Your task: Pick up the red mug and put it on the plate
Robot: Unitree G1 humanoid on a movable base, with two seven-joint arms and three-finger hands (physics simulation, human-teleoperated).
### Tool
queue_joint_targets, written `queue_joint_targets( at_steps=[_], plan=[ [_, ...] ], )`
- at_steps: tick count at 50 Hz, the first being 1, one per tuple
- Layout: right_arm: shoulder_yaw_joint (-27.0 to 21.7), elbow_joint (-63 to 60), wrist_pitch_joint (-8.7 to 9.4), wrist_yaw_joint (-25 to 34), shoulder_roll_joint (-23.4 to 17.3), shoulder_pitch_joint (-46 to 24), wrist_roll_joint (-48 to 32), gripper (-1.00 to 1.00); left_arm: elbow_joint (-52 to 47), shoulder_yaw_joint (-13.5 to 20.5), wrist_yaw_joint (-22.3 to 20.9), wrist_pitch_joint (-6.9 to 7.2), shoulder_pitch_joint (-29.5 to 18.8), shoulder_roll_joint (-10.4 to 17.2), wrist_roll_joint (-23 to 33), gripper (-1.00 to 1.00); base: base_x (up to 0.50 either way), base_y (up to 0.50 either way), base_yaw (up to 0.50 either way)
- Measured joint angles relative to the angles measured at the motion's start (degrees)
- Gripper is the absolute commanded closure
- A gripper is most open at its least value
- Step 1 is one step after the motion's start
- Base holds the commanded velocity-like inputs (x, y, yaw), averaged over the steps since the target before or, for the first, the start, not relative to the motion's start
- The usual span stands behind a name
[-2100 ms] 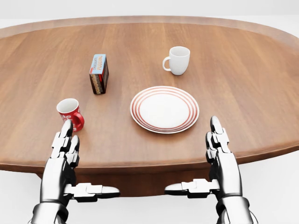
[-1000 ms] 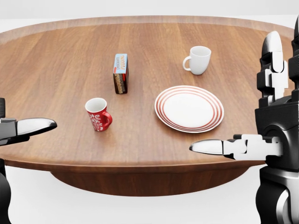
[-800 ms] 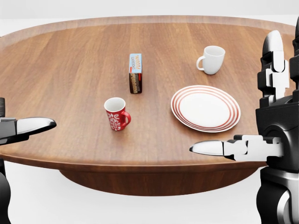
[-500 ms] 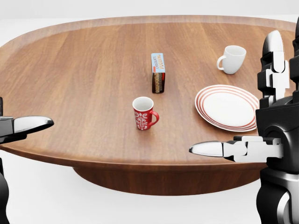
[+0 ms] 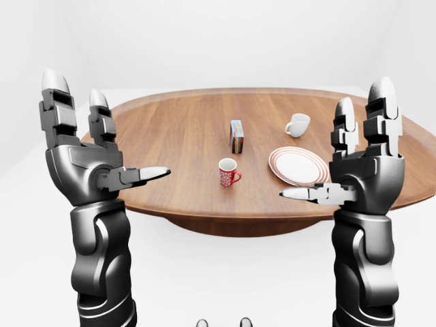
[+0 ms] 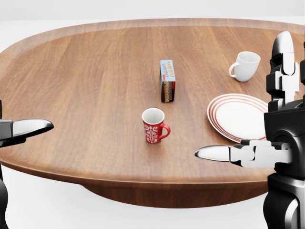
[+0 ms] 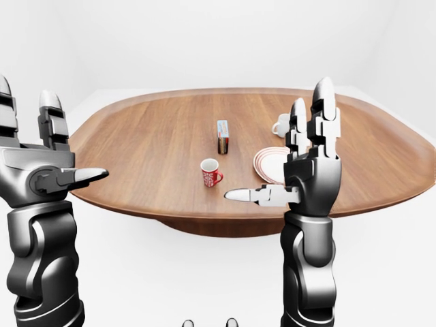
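Wooden table (image 6: 81, 86) carries red mug (image 6: 154, 125), plate (image 6: 234, 116), box (image 6: 167, 80), white mug (image 6: 247, 66).

A large oval wooden table (image 5: 184, 136) on a dark central base fills the middle of the left-eye view. Plain white walls and a white floor surround it, evenly lit.

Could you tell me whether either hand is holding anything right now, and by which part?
Nothing is held. The left hand and right hand are raised and open, while the red mug stands untouched.

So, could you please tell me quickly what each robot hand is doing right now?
Left robot hand: open, raised, holding nothing.
Right robot hand: open, raised, holding nothing.
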Motion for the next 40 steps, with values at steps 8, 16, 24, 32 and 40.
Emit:
queue_joint_targets(
  at_steps=[8,16,24,32,40],
  plan=[
    [0.0,-0.3,0.0,0.1,0.0,-0.1,0.5,-1.0,0.2,0.0,0.0,0.0,-0.1,0.0,-0.1,-1.0,0.5,0.0,0.0],
    [0.2,-0.3,0.0,0.2,0.0,-0.1,0.7,-1.0,0.3,0.1,0.0,0.0,-0.1,0.1,-0.2,-1.0,0.5,0.0,0.0],
    [0.2,-0.6,0.0,0.3,0.0,0.0,0.9,-1.0,0.2,0.2,0.2,0.0,-0.2,0.1,-0.5,-1.0,0.5,0.0,0.0],
    [0.2,-0.7,0.0,0.4,0.0,-0.1,1.1,-1.0,0.2,0.3,0.2,0.0,-0.3,0.2,-0.7,-1.0,0.5,0.0,0.0],
    [0.4,-0.8,0.0,0.5,0.0,-0.2,1.2,-1.0,0.3,0.4,0.3,0.0,-0.6,0.4,-1.0,-1.0,0.5,0.0,0.0]
  ],
)
